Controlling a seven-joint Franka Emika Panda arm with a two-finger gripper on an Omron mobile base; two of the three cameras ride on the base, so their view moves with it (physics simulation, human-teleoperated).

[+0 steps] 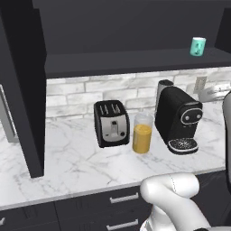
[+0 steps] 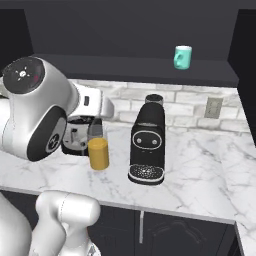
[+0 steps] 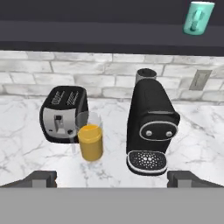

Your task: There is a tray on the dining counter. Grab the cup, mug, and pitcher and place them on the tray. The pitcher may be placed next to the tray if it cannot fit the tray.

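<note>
Pitcher point(image 3: 90, 141) between toaster point(image 3: 63, 113) and coffee machine point(image 3: 151, 124); mug point(image 3: 199, 16) on shelf point(image 1: 135, 61) above.

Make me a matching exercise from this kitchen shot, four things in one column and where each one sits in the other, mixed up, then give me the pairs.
Things:
1. mug
2. pitcher
3. toaster
4. wall socket

Places:
A. on the brick wall, right of the coffee machine
B. between the toaster and the coffee machine
C. up on the dark shelf
D. on the marble worktop, left of the pitcher

Pairs: 1-C, 2-B, 3-D, 4-A
</note>
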